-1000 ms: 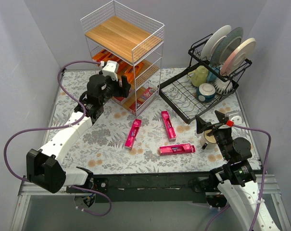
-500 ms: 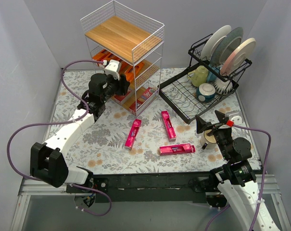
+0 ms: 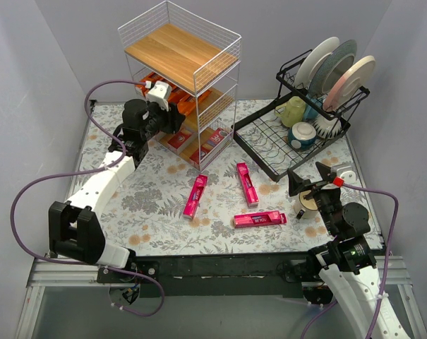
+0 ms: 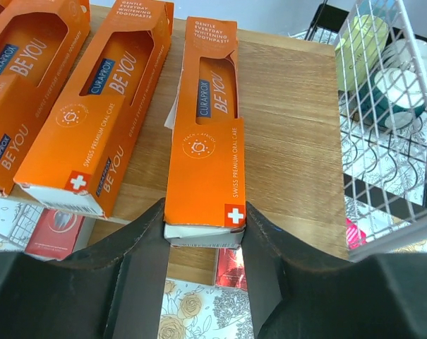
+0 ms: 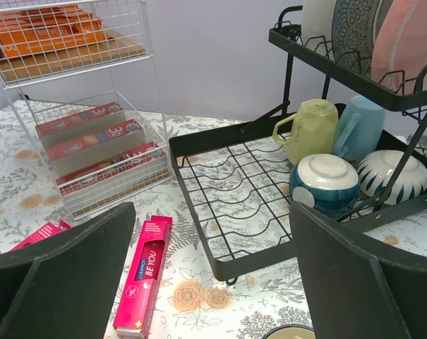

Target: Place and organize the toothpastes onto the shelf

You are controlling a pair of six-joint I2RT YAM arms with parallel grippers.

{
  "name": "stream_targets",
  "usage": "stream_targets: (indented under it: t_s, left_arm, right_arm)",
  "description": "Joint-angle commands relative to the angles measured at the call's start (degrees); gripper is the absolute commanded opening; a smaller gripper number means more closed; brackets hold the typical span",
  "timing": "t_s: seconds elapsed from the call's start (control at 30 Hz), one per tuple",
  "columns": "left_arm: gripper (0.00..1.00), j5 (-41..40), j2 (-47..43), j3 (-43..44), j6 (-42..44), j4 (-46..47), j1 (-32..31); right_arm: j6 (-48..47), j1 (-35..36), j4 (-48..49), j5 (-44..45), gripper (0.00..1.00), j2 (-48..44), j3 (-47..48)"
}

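Orange cardboard fills part of the left wrist view. The left end effector (image 4: 202, 219) is closed on the near end of one orange toothpaste box (image 4: 202, 134), with a finger pressed to each long side. That box lies flat on the middle board (image 4: 291, 127) of the shelf (image 3: 179, 51), its near end at the board's front edge. Three more orange boxes (image 4: 93, 106) lie on the same board, to its left in that view, angled slightly away from it and not touching it. On the shelf's lowest tier, dark red boxes (image 5: 82, 138) sit side by side behind the wire wall.

Three pink boxes (image 3: 247, 183) lie flat on the floral worktop (image 3: 128, 205) in front of the shelf, apart from one another. The one farthest from the shelf lies crosswise to the other two.

The right end effector (image 5: 213, 240) hangs above the worktop well to the right of the shelf, its fingers spread wide with nothing between them. A black dish rack (image 3: 298, 138) holding plates, cups and bowls stands just to the right of the shelf.
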Motion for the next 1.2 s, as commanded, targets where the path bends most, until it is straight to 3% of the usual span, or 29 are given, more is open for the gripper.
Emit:
stream_targets:
  t_s: [0.0,0.57,0.87,1.17]
  left_arm:
    - [0.39,5.53,1.23,3.40,1.02,-0.73,1.15]
    - [0.40,7.74,1.93,3.31,0.67,-1.08,1.59]
    - [0.77,3.43,-4.20,2.26,-2.32,-3.54,1.50]
    - [0.92,-4.83,-17.39,-7.84,-11.27,-9.42,1.50]
  right_arm:
    - [-0.08,0.32,2.28,0.15,0.99,-0.12,0.53]
    - [-0.35,0.23,2.46,0.42,0.98,-0.04,0.53]
    - [-0.44,0.32,2.19,0.50,0.99,-0.39,0.62]
    - [-0.52,0.32,2.11,0.33,0.99,-0.48,0.62]
